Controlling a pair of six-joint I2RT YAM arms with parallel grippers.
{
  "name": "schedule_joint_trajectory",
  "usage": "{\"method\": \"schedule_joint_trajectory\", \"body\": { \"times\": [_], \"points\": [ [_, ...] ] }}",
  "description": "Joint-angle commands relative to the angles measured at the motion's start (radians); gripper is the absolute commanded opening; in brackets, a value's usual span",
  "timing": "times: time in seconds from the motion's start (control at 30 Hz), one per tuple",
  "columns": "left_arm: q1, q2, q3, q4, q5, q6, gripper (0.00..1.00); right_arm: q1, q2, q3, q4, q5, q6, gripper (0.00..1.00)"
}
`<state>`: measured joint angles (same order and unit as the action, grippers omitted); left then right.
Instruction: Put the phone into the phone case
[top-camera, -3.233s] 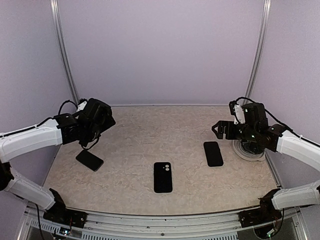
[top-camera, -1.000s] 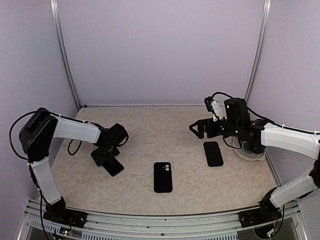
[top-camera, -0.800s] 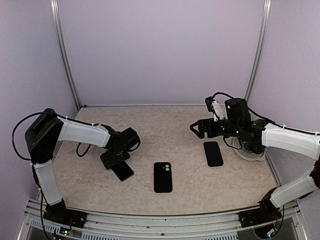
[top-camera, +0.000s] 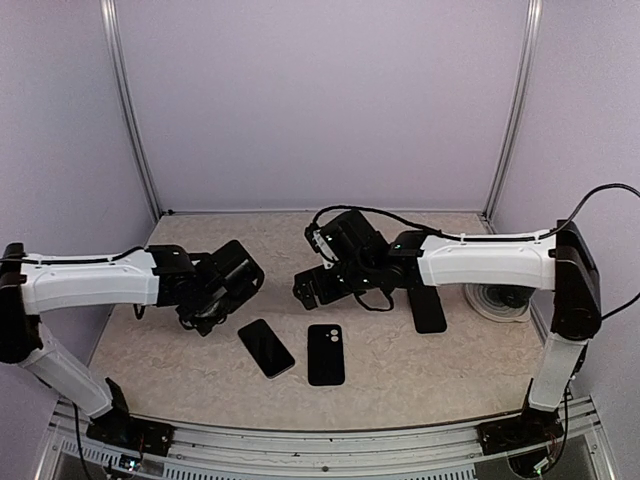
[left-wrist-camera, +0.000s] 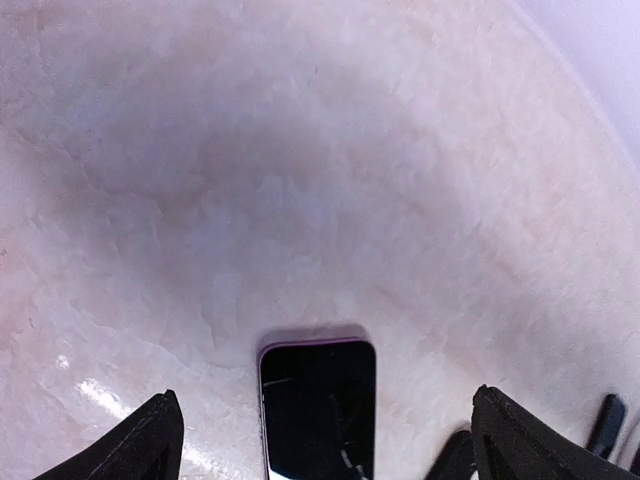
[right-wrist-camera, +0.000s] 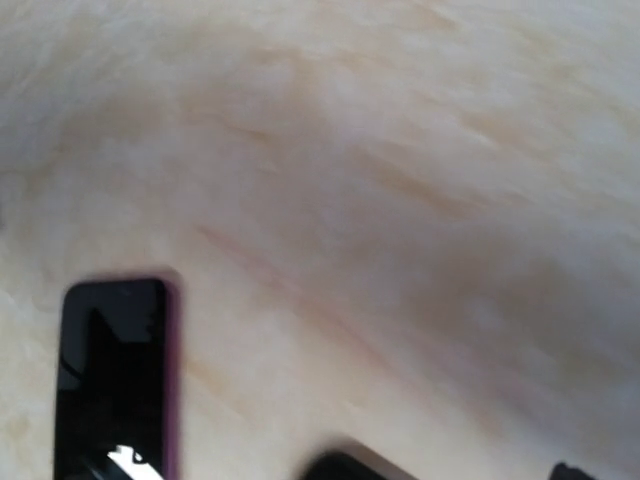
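Note:
The phone (top-camera: 266, 347) lies screen up, with a purple edge, left of centre on the table. It shows in the left wrist view (left-wrist-camera: 318, 405) and in the right wrist view (right-wrist-camera: 115, 375). A black case (top-camera: 326, 354), back up with a camera cutout, lies just right of it. My left gripper (top-camera: 205, 315) is open and empty, just left of the phone, and its fingertips (left-wrist-camera: 150, 440) are wide apart up in the air. My right gripper (top-camera: 308, 290) hovers open behind the phone and case, holding nothing.
A second flat black phone-shaped slab (top-camera: 428, 308) lies right of centre, under my right forearm. A white coiled ring (top-camera: 497, 300) sits at the far right edge. Purple walls close in the back and both sides of the table (top-camera: 400, 375).
My left gripper slid the phone from the far left to beside the case, then let it go. My right arm swung left to the table's middle.

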<state>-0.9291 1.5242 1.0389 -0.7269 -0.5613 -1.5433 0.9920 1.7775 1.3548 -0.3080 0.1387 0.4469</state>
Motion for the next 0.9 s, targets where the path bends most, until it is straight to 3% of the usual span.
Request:
{"method": "schedule_joint_trajectory", "body": {
  "times": [0.0,0.17,0.4,0.67,0.87],
  "points": [
    [0.002,-0.174,-0.042,-0.126,-0.206,-0.046,0.99,0.081,0.198,0.215,-0.148,0.073,0.014,0.99],
    [0.044,-0.262,-0.036,-0.213,-0.273,-0.028,0.99,0.151,0.436,0.474,-0.248,0.14,0.033,0.99],
    [0.082,-0.329,-0.067,-0.204,-0.29,0.048,0.99,0.203,0.667,0.734,-0.381,0.076,0.061,0.99],
    [0.099,-0.406,-0.145,-0.091,-0.259,0.137,0.99,0.203,0.742,0.774,-0.435,0.064,0.12,0.99],
    [0.111,-0.432,-0.159,-0.098,-0.284,0.134,0.99,0.205,0.771,0.782,-0.485,0.077,0.145,0.92]
  ]
}}
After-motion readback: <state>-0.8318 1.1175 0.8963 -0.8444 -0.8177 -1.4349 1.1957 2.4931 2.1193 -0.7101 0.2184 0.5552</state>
